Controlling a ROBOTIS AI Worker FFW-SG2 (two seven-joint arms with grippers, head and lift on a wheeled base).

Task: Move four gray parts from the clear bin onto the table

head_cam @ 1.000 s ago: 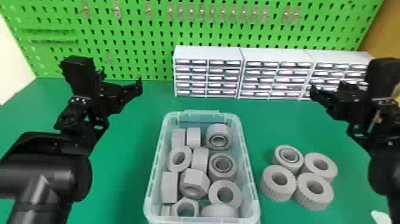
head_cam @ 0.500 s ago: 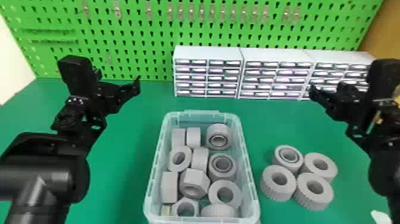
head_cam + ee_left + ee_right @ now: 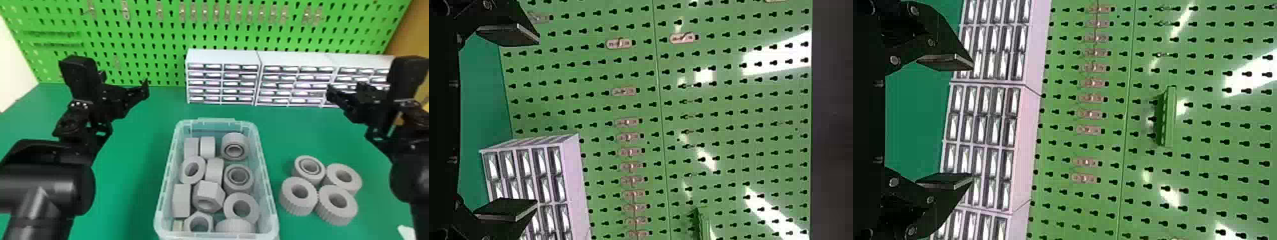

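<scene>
Four gray ring-shaped parts (image 3: 299,205), plastic as far as I could tell, lay grouped on the green table (image 3: 306,135), nearer the robot than my black right gripper (image 3: 346,91). Between it and my black left gripper (image 3: 127,92), also nearer, stood the clear plastic bin (image 3: 270,204). Both grippers' fingers were spread.

A workshop, by the look of its workbench setup.
A green pegboard (image 3: 153,40) rose behind the green table (image 3: 137,166), with small metal holders (image 3: 205,12) fixed across it, and white cabinets (image 3: 223,57) of many little drawers stood side by side along its foot.
</scene>
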